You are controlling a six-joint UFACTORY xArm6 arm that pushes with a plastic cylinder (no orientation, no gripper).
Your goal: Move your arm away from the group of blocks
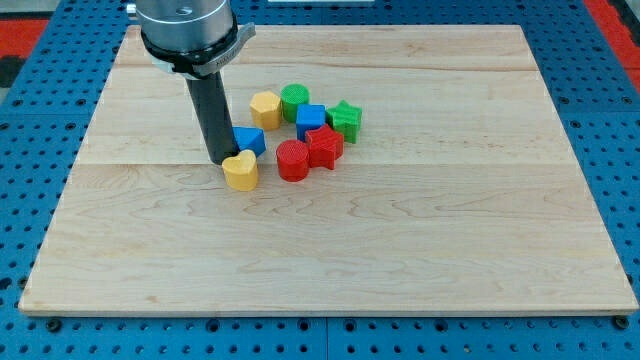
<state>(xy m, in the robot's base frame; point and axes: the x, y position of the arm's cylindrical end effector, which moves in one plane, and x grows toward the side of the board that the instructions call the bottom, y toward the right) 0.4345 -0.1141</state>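
Observation:
My tip (219,159) rests on the board at the left edge of a group of blocks. It touches or nearly touches the yellow heart block (241,171) just to its lower right and the blue triangular block (248,140) to its right. Further right lie a red cylinder (292,160) and a red star (324,146). Above them are a yellow hexagon (265,108), a green cylinder (295,101), a blue cube (311,120) and a green star (346,119).
The blocks lie on a light wooden board (450,230) that sits on a blue pegboard table (620,150). The arm's dark body (188,30) reaches in from the view's top left.

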